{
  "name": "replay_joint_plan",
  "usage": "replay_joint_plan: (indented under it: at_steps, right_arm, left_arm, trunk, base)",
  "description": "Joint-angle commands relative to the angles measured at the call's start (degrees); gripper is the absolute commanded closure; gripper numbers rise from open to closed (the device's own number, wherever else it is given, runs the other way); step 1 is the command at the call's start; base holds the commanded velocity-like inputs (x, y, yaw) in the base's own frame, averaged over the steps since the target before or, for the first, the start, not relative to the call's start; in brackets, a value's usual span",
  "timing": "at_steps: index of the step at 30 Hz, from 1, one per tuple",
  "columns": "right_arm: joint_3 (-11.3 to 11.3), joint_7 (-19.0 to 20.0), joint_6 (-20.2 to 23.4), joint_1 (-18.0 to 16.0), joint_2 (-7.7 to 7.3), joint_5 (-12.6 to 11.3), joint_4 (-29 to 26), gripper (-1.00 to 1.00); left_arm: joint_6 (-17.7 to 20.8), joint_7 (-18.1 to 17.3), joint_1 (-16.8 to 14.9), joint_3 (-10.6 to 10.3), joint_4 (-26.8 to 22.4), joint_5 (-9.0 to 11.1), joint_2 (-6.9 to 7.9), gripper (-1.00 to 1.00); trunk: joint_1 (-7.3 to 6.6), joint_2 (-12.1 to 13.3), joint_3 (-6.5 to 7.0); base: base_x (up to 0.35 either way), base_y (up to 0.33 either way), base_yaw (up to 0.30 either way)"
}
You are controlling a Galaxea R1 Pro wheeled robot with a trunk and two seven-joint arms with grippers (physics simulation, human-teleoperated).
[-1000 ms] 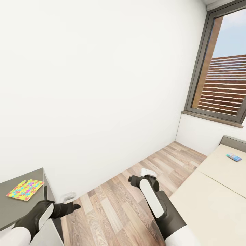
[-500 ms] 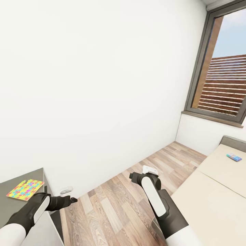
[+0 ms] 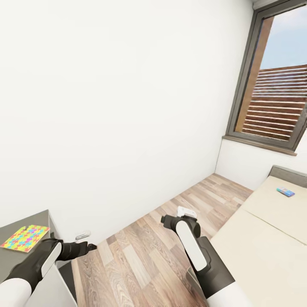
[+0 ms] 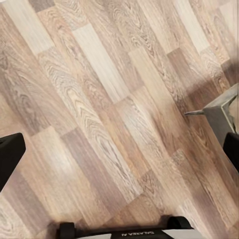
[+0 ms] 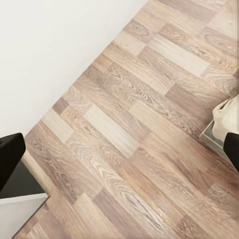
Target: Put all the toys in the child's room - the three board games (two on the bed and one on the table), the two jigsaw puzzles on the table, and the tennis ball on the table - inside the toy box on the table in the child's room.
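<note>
Task progress, judged from the present views: early. Neither claw carries a toy, and at least two toys lie outside the toy box.

Left claw [image 3: 90,246]: released. In its wrist view both fingertips sit at opposite edges with only floor between them.

Right claw [image 3: 163,220]: released. Its wrist view likewise shows fingertips spread wide over bare wood floor [image 3: 140,256].

Jigsaw puzzle [image 3: 24,238]: a thin flat rectangle printed with yellow, pink, blue and orange interlocking pieces. It lies flat on the dark grey surface [image 3: 23,224], just behind the left arm and near the surface's back corner.

Board game [image 3: 285,192]: a small blue flat box. It lies on the cream bed [image 3: 264,238], toward the bed's far end, below the window [image 3: 275,89], well apart from both claws.

Remaining work, as a judgement: collect both items and carry them to the toy box.
</note>
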Motion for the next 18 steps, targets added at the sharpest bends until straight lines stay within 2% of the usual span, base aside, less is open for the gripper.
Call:
replay_joint_plan:
  at_steps: [1,7,18]
  right_arm:
    - [0.3,-0.6,0.1,-0.1,0.00,-0.5,0.0,-1.00]
    - [2.0,-0.5,0.0,-0.1,0.00,-0.5,0.0,-1.00]
    - [2.8,-0.5,-0.4,0.0,0.00,-0.5,0.0,-1.00]
  left_arm:
    - [0.2,0.0,0.0,-0.2,-0.1,0.2,0.06,-1.00]
    - [0.3,-0.1,0.0,-0.2,-0.2,0.3,0.16,-1.00]
    - [0.3,-0.1,0.0,0.0,-0.2,0.3,0.14,-1.00]
  trunk:
    - [0.04,-0.1,-0.23]
    - [0.04,-0.1,-0.75]
    - [0.04,-0.1,-1.70]
  base:
    - [0.000,0.000,-0.141]
    - [0.000,0.000,-0.144]
    - [0.000,0.000,-0.142]
